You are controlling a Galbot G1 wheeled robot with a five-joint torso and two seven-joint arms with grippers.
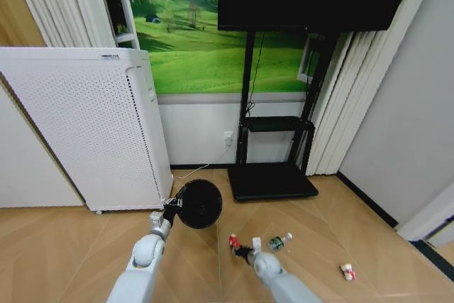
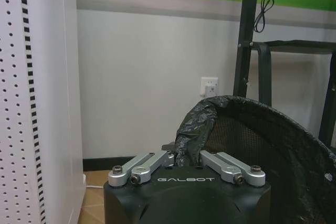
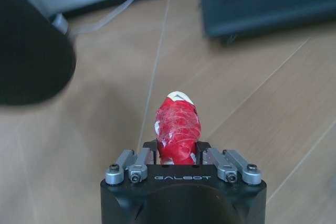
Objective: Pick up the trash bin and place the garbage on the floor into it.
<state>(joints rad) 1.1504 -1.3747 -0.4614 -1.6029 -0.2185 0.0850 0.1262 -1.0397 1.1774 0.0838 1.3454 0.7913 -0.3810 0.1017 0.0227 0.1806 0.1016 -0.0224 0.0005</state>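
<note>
The left gripper (image 2: pixel 186 162) is clamped on the trash bin (image 1: pixel 198 204) rim, holding it off the floor beside the white appliance (image 1: pixel 92 125). The right gripper (image 3: pixel 178 157) grips the red can (image 3: pixel 177 127) above open floor; a green bottle (image 1: pixel 279 242) and red-and-white scrap (image 1: pixel 347 271) lie apart.

A: Head cam?
B: High up, looking fwd/down; wall, floor, both arms at frame bottom.
A: Wrists?
B: Close behind each gripper. Left faces wall; right faces floor. Both share trash bin (image 1: pixel 198 204) w/ head.

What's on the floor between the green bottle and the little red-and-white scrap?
Nothing. In the head view, the stretch from the green bottle to the red-and-white scrap is bare wooden floor.
</note>
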